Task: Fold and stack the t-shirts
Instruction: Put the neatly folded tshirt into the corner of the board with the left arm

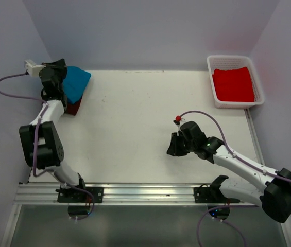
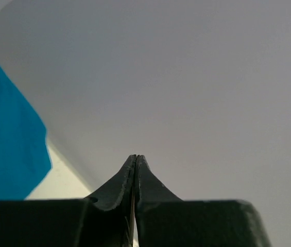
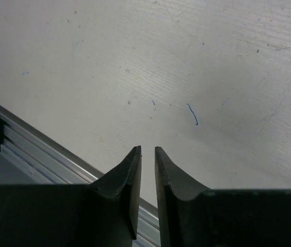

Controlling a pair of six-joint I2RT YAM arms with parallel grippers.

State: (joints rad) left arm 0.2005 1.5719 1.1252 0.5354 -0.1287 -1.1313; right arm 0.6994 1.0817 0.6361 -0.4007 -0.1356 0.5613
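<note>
The teal-blue t-shirt lies folded on top of the dark maroon t-shirt at the table's far left; its edge also shows in the left wrist view. The bright red t-shirt lies in the white mesh basket at the far right. My left gripper is shut and empty, raised beside the teal shirt and facing the back wall. My right gripper is all but shut, with a narrow gap, empty, just above the bare table near the front rail.
The white table has grey walls behind and on both sides. An aluminium rail runs along the near edge, with both arm bases on it. Purple cables loop from each arm.
</note>
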